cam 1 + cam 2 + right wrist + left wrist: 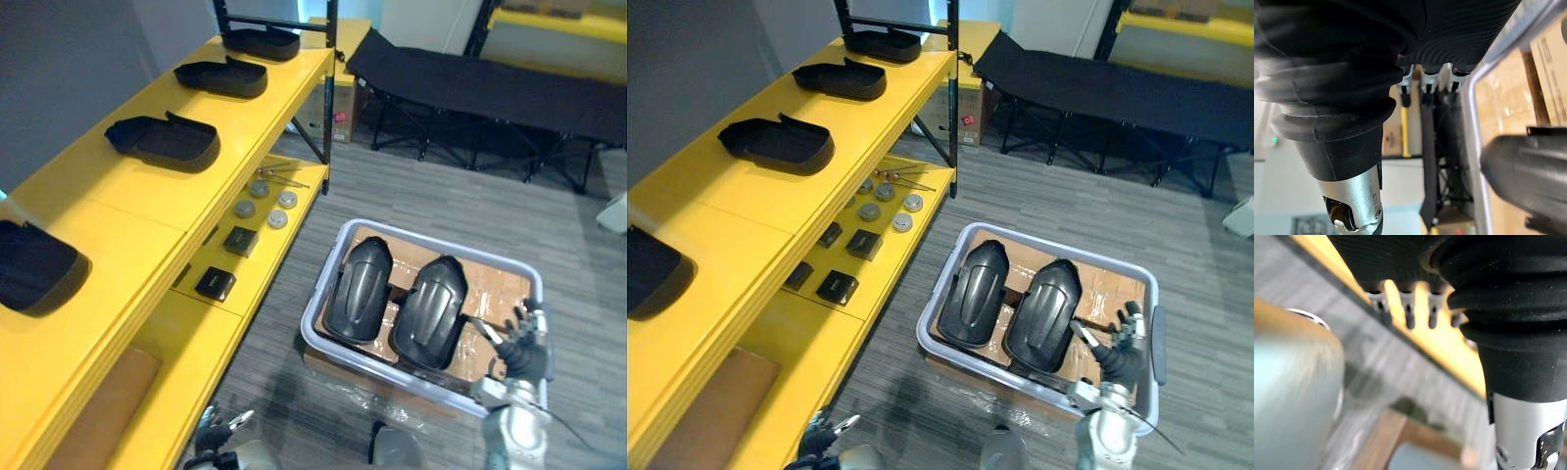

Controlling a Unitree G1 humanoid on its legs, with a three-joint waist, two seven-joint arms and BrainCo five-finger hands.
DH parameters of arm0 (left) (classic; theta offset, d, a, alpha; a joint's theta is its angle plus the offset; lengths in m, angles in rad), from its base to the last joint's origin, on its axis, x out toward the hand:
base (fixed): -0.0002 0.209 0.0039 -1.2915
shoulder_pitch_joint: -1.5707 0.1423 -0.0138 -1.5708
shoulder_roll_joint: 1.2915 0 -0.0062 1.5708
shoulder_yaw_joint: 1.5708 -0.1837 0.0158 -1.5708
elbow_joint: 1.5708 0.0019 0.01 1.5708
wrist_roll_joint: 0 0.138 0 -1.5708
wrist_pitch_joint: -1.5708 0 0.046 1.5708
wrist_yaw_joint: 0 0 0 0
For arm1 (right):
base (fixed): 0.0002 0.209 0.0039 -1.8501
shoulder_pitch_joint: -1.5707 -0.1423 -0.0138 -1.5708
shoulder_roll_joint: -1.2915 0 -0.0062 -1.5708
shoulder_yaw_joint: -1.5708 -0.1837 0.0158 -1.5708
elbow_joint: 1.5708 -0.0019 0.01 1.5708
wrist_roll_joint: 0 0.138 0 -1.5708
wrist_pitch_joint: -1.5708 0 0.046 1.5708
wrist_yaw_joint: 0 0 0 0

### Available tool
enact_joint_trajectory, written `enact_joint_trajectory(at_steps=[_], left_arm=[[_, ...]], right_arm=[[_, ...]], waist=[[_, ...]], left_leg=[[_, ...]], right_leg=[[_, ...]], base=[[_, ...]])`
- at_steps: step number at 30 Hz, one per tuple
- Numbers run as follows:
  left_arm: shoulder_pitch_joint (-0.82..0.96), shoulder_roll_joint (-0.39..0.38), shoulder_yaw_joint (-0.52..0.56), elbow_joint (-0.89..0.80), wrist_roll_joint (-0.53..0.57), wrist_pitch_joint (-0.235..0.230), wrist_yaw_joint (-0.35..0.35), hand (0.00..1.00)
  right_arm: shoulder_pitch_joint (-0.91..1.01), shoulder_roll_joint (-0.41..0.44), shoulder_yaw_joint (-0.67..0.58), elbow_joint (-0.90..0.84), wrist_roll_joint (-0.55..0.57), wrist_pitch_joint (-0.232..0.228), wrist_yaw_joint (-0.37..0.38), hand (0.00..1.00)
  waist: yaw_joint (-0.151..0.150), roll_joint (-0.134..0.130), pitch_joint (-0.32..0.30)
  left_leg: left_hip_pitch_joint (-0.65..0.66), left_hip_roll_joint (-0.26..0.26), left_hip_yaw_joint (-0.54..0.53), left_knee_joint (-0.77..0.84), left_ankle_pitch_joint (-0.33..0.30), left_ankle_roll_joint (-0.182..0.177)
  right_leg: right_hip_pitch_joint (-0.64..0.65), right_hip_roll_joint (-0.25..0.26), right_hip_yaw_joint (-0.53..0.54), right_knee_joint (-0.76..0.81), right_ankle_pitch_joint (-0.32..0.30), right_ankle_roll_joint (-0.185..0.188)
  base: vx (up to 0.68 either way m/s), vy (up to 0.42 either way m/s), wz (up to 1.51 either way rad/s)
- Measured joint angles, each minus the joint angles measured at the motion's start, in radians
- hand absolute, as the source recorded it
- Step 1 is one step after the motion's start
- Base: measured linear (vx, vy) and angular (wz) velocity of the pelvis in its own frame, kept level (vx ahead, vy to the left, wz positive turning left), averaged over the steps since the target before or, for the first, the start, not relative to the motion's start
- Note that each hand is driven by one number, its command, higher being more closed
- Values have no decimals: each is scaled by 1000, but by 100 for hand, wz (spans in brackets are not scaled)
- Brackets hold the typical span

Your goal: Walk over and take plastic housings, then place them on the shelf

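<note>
**Left.** Long yellow metal shelf [167, 201]. Its top tier carries four black moulded-plastic housings [165, 142], hollow side up and set well apart in a single row. This spacing probably keeps each one easy to reach. A bare stretch of the tier lies between the nearest housing [34, 266] and the next, which looks like the likeliest spot for another. On the lower tier lie small round metal discs [263, 204] and flat black boxes [240, 240], none of them part of the task.

**Lower left.** The left hand [217, 431] hangs low beside the shelf's front edge. Its fingers are relaxed and spread, and nothing is in its grasp.

**Centre.** Pale grey plastic crate [441, 242] standing on the floor just beside the shelf, lined with brown cardboard [500, 294]. Two dark grey domed plastic housings [361, 289] lie in it side by side, rounded backs up and touching or nearly so. These are the parts to be taken. By this evidence the pick-up step has not yet begun.

**Right.** The right hand [524, 343] hovers over the crate's right rim, just beside the right-hand housing [431, 308]. Its fingers are splayed wide and grip nothing, and it is held nearly level beside the dome.

**Background, right.** Black fabric folding cot [490, 83], well apart from the work.
</note>
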Motion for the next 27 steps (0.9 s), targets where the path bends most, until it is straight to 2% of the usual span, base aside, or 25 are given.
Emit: enact_joint_trajectory(at_steps=[2,6,7,11,15,18,20,24,27], left_arm=[[-4,12,-9,0,-20,-4,-18,0],[-25,31,5,0,-6,1,-27,0],[-31,33,5,0,8,2,-26,0],[-77,31,-4,-14,-1,11,-13,0],[-104,35,-8,-80,-32,23,-6,0],[-118,45,-13,-109,-40,41,-11,0],[-117,59,-16,-110,-40,45,-19,0],[-110,65,-18,-106,-40,49,-30,0],[-107,73,-32,-93,-71,47,-35,0]], right_arm=[[24,15,-27,35,23,-6,-27,0],[-21,22,-36,57,23,-10,-112,0],[-35,22,-37,66,24,-10,-120,0],[-91,22,-41,165,22,-5,-228,0],[-149,22,-114,319,72,1,-307,0],[-222,4,-179,423,142,2,-310,0],[-282,-21,-195,478,175,18,-309,0],[-411,-110,-195,580,185,68,-306,0],[-512,-181,-195,633,198,99,-305,0]], waist=[[-2,-7,11],[8,-27,40],[7,-26,46],[7,-14,71],[15,-21,102],[30,-29,145],[60,-32,183],[91,-18,212],[110,8,226]], left_leg=[[6,-27,22,-23,4,21],[-31,-44,-11,-18,14,27],[-33,-44,-16,-18,14,28],[-30,-33,-32,-19,13,27],[-47,-35,-54,-22,12,28],[-71,-48,-101,-18,12,28],[-91,-53,-118,-2,12,28],[-152,-64,-160,27,13,28],[-185,-66,-195,50,13,28]], right_leg=[[27,-23,-14,-113,102,18],[25,-20,-23,-233,200,46],[29,-18,-24,-244,207,43],[48,-7,-47,-264,211,40],[49,-9,-63,-271,218,31],[44,-19,-104,-272,229,24],[41,-25,-115,-272,235,27],[21,-35,-154,-274,240,34],[19,-36,-180,-274,242,35]], base=[[44,171,-42],[54,64,-30],[55,3,-14],[53,-8,3],[-13,7,8],[-76,21,30],[-103,21,24],[-103,-8,29],[-70,-10,21]])
